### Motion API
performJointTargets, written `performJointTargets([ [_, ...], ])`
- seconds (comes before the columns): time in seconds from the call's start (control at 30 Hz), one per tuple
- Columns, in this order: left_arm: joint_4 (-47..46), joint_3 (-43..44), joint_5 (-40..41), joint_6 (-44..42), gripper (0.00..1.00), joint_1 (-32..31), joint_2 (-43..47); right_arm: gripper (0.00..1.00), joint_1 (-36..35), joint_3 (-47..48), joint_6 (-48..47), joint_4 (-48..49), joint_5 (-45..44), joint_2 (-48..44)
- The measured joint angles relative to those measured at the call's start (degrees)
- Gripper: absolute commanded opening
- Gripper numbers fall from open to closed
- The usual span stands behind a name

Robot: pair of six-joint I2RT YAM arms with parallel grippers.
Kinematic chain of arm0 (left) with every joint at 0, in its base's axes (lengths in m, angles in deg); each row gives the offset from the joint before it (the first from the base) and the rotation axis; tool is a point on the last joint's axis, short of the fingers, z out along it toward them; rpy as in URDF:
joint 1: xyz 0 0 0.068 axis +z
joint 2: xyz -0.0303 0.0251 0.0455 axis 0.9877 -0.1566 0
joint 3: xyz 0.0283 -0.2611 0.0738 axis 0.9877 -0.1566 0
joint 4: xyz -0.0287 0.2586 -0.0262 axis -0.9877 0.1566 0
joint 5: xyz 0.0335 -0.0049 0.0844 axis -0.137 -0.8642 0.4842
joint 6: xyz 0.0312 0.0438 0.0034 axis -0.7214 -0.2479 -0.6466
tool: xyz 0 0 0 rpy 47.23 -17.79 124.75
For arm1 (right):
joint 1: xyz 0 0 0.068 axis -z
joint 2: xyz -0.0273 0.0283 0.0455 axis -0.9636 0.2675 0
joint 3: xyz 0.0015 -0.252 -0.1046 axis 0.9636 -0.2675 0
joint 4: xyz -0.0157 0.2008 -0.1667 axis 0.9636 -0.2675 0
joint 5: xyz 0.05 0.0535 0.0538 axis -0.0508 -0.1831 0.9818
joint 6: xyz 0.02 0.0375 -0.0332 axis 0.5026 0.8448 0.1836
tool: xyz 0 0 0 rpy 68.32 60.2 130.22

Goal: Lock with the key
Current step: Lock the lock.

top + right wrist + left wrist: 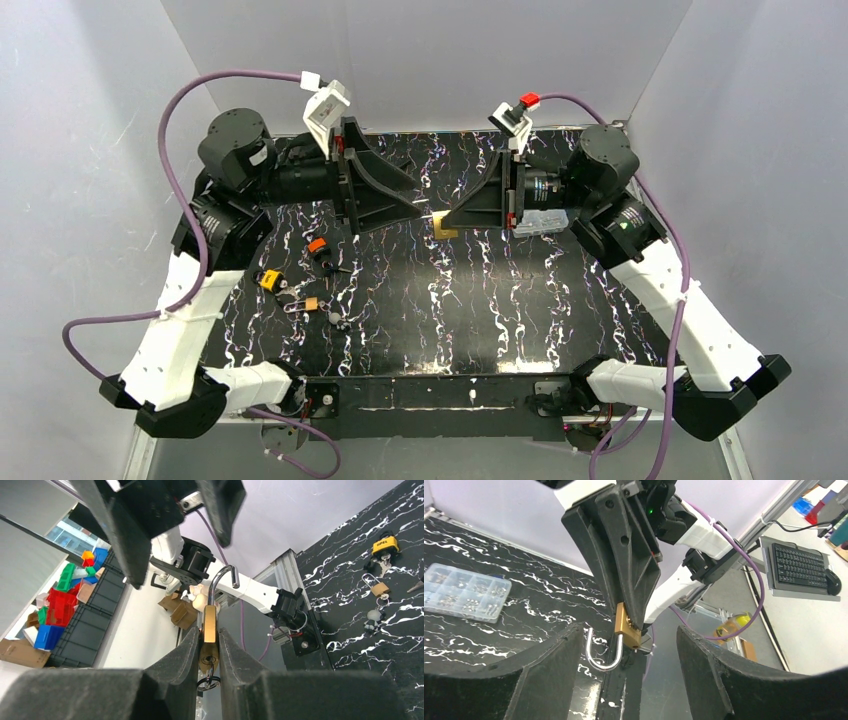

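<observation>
Padlock [210, 624] brass, shackle open, clamped in right tool [209, 636]; left tool [628, 639] released; yellow padlock [385, 545] lettering unclear.

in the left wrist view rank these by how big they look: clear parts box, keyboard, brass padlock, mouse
1. clear parts box
2. keyboard
3. brass padlock, body only; it hangs nearest the camera, so its rank is unsure
4. mouse
</observation>
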Motion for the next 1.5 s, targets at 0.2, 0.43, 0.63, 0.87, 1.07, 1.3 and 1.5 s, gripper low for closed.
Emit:
performJointTargets([
  [0.2, -0.4, -1.3, -0.9, 0.1, 0.62, -0.7, -0.3, 0.01, 0.0, 2.0, 0.5, 0.3, 0.3, 0.0],
  [0.43, -1.0, -2.2, -1.2, 0.1, 0.51, -2.1, -0.2, 0.01, 0.0, 3.7, 0.6, 0.3, 0.2, 0.4],
  [0.63, -0.8, -4.0, -0.6, -0.3, 0.61, -3.2, 0.0, 0.01, 0.3, 4.8, 0.9, 0.3, 0.5, 1.2],
  [0.87, 1.3, -3.2, 4.0, -2.7, 0.76, -3.6, 1.0, 0.01, 0.4, 5.4, 1.4, 0.2, 0.4, 2.2],
  [1.07, 1.6, 0.5, 7.6, -3.9, 0.73, -3.6, 1.5, 0.01, 0.4, 5.4, 1.4, -0.1, 0.2, 2.3],
  [1.3, 0.3, 1.8, 6.1, -3.4, 0.54, -3.6, 0.7, 0.01, 0.4, 5.4, 1.5, -0.1, 0.2, 2.3],
  [1.5, 0.1, 0.2, 5.3, -3.1, 0.38, -3.6, 0.2, 0.01, 0.4, 6.6, 1.6, -0.3, 0.0, 2.5],
])
